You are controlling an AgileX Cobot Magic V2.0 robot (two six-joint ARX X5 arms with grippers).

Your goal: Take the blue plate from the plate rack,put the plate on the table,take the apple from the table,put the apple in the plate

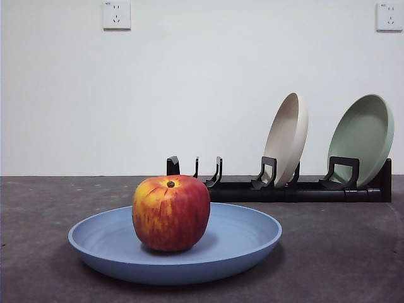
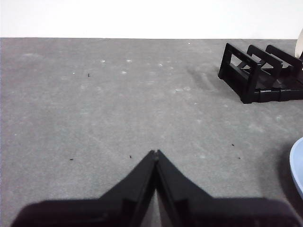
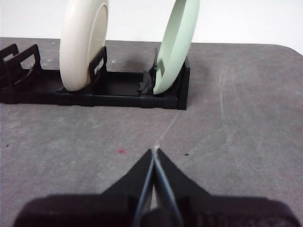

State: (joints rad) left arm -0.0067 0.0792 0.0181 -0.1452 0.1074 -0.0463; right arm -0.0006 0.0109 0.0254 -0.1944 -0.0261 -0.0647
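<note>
The blue plate (image 1: 240, 243) lies flat on the dark grey table (image 1: 341, 252) near the front, and the red apple (image 1: 171, 213) stands upright in its middle. The black plate rack (image 1: 297, 186) stands behind, to the right. A sliver of the blue plate's rim (image 2: 298, 165) shows in the left wrist view, with the rack's empty end (image 2: 258, 73). My left gripper (image 2: 155, 152) is shut and empty above bare table. My right gripper (image 3: 155, 150) is shut and empty in front of the rack (image 3: 118, 92). Neither gripper shows in the front view.
A beige plate (image 1: 287, 137) and a pale green plate (image 1: 363, 136) stand on edge in the rack's right slots; both show in the right wrist view as well, the beige plate (image 3: 83, 42) and the green plate (image 3: 177, 45). A white wall stands behind the table.
</note>
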